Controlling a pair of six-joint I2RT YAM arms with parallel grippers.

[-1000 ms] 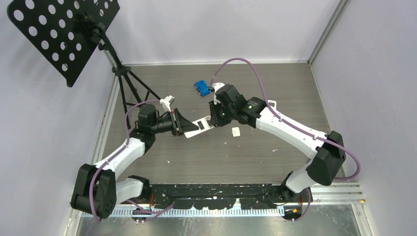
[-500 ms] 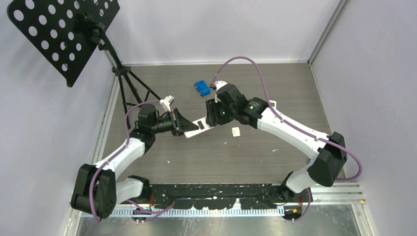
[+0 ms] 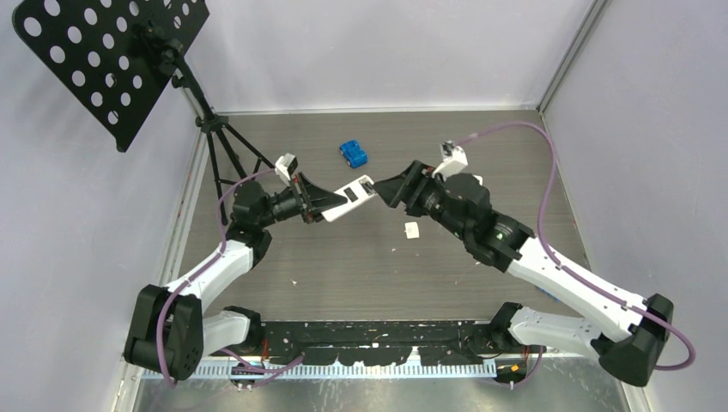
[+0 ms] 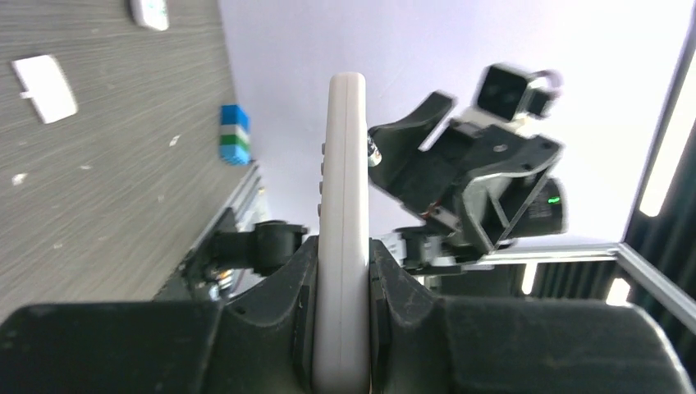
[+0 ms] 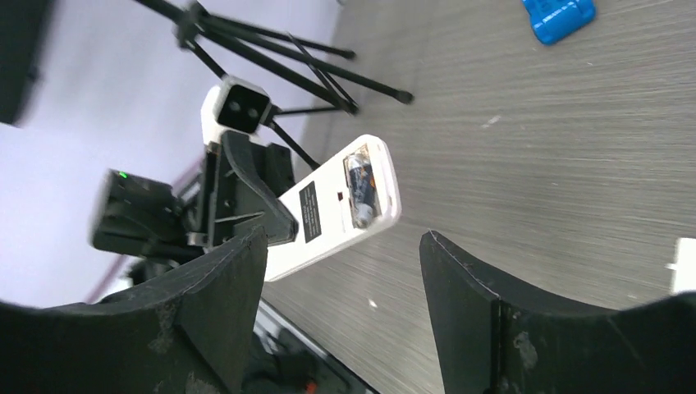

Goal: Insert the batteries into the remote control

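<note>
My left gripper [image 3: 322, 204] is shut on the near end of a white remote control [image 3: 349, 197], holding it above the table. The left wrist view shows that remote [image 4: 345, 180] edge-on, pinched between my fingers. From the right wrist I see the remote's [image 5: 336, 209] back with its compartment uncovered and a dark battery [image 5: 359, 185] lying inside. My right gripper [image 3: 388, 188] hangs just right of the remote's far end, clear of it. Its jaws [image 5: 341, 246] stand open with nothing between them.
A blue toy car [image 3: 353, 154] lies on the table beyond the remote. A small white cover piece [image 3: 411, 229] rests under my right arm. A black music stand [image 3: 112, 60] on a tripod [image 3: 227, 154] stands at the far left. Walls close in the table on three sides.
My right gripper has opened and moved up, off the remote. The left arm has swung the remote slightly toward the far side.
</note>
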